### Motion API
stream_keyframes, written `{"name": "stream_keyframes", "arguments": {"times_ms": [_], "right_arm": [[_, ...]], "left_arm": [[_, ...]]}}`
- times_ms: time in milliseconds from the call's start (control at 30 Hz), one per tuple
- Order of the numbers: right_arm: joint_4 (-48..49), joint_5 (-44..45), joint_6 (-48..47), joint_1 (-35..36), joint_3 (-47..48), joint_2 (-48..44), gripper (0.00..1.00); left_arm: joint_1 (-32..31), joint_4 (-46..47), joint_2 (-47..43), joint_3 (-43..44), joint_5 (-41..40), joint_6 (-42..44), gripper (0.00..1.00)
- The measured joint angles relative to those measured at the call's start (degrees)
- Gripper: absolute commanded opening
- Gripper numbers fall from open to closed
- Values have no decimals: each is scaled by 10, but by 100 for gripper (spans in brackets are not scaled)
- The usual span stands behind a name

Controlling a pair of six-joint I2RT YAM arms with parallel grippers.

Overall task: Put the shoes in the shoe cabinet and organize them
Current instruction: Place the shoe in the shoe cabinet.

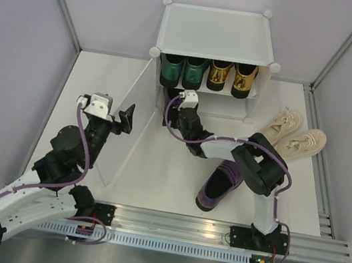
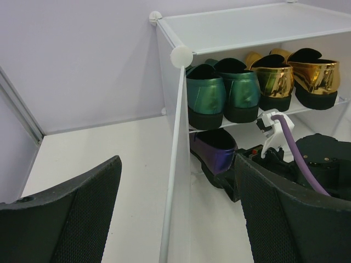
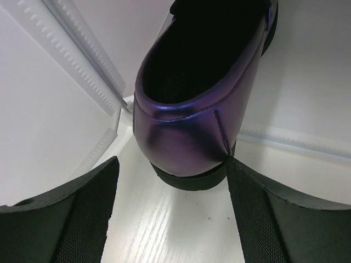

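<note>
The white shoe cabinet stands at the back with its frosted door swung open. Green loafers and gold loafers sit on the upper shelf. One dark purple shoe lies heel-out in the lower tier, at its left side. My right gripper is open right behind that heel, and its right finger touches the heel's corner. The other purple shoe lies on the table by the right arm. My left gripper is open, astride the door's free edge.
Beige sneakers lie on the table to the right of the cabinet. The right arm's wrist and purple cable fill the space in front of the lower tier. Grey walls close in the table on both sides.
</note>
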Motion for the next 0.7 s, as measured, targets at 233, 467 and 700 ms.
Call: {"name": "stream_keyframes", "arguments": {"times_ms": [233, 467, 700], "right_arm": [[-21, 8, -12, -3, 27, 24, 66], [-33, 5, -19, -7, 50, 36, 59], [-40, -5, -28, -11, 87, 63, 57]], "left_arm": [[0, 0, 0, 0, 0, 0, 86], [0, 0, 0, 0, 0, 0, 86], [0, -2, 0, 1, 1, 0, 86]]}}
